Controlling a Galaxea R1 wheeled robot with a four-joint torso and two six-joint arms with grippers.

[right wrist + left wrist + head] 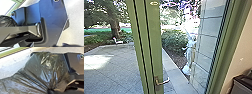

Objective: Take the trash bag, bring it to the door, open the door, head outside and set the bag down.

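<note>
The green-framed door (155, 45) fills the middle of the head view, with a metal lever handle (163, 81) low on its upright. I cannot tell whether it stands ajar. Outside lies the paved yard (111, 67). In the left wrist view the black trash bag (37, 68) spreads out in shiny folds, which draw together at my left gripper (50, 90), shut on its gathered part. Part of the trash bag (6, 20) also shows at the edge of the right wrist view, beyond the robot's own plate and jointed bar.
A dark box-like object (242, 83) stands by the beige wall (241, 58) at the right. Beyond the glass are a tiled wall (209, 42), a bush (172, 41), a tree trunk (114, 23) and a pale upright shape (190, 50).
</note>
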